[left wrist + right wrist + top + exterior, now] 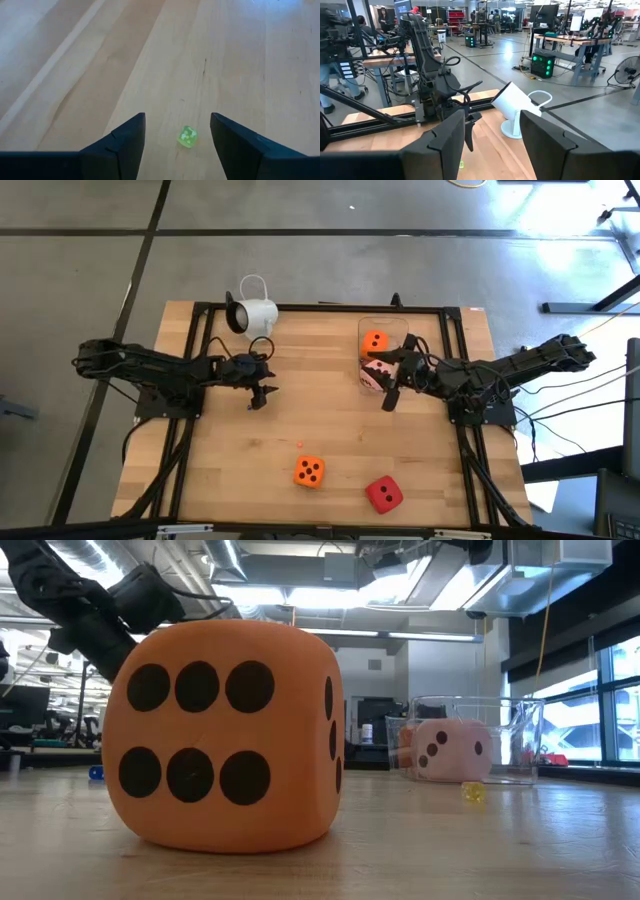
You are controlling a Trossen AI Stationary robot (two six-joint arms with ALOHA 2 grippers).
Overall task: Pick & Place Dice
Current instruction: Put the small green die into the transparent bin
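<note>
— Left wrist view, entry one: what sits nearest the left gripper (177, 116)?

— One tiny green die (187, 137), translucent, lying on the table (240, 60) between the two fingers, closer to one than the other. Fingers spread wide, holding nothing.

— Handling note?

— Shift sideways to centre it, lower until the tips nearly touch the wood, then close slowly. A piece this small likely skids or flips if one finger arrives first.

— Entry two, further out?

— Orange die (309, 471) and red die (384, 494), loose near the table's front edge, well apart from both grippers.

— Entry three?

— Clear container (400, 326) across the table, holding a second orange die (375, 341) and the pink die (372, 375). Probable destination.

— Last?

— Right gripper (390, 398), high above that container, fingers apart and empty, waiting. Carry in from the side away from it.
</note>
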